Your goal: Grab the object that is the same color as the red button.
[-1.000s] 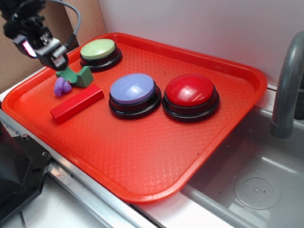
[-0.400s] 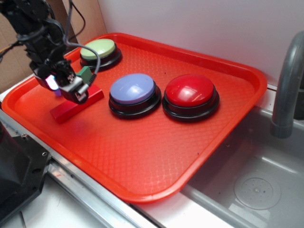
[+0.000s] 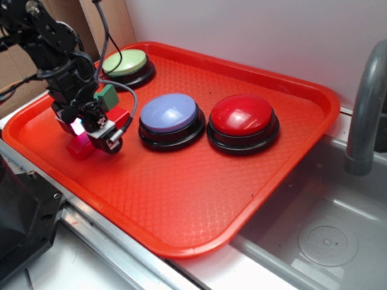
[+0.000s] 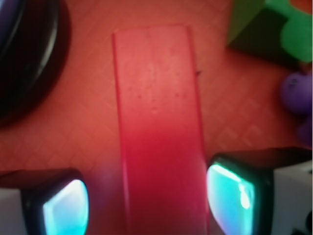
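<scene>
The long red block lies on the orange tray, left of the lilac button. In the exterior view only its two ends show from under the arm. My gripper is lowered over the block's middle. In the wrist view the gripper is open, with one glowing pad on each side of the block. A small gap shows at the left pad, and the right pad is close against the block. The red button stands at mid-tray, to the right.
A lilac button sits just right of the gripper and a pale green button sits behind it. A green notched block and a purple piece lie close beside the red block. A sink and faucet are on the right.
The gripper moved almost straight down onto the red block, and now straddles it low on the tray.
</scene>
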